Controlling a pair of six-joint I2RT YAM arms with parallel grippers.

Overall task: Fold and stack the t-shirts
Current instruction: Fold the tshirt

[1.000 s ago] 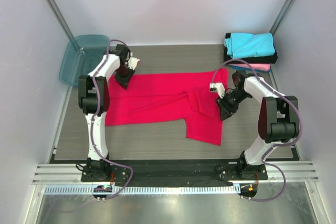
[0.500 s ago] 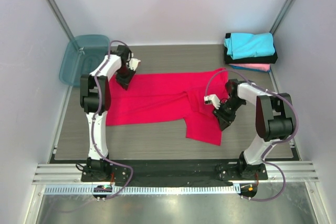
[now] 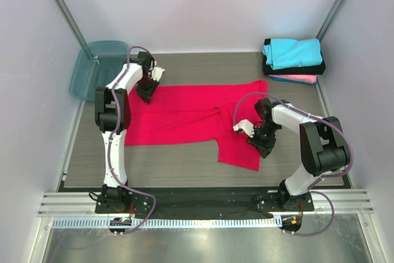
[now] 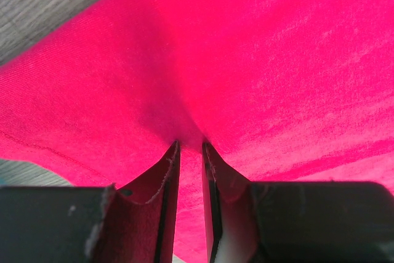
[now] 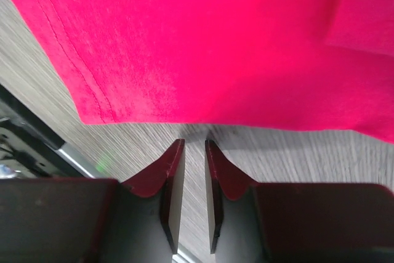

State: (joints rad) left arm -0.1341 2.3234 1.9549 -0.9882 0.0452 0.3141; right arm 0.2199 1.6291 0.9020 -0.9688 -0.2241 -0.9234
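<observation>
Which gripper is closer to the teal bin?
Left. The left gripper pinches the red t-shirt just beside the bin; the right gripper sits far across, by the shirt's near-right edge.

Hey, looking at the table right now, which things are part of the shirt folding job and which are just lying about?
Part of the job: red t-shirt, spread out; cyan t-shirt, black t-shirt and pink t-shirt, stacked at the far right.
Just lying about: teal bin, at the far left.
</observation>
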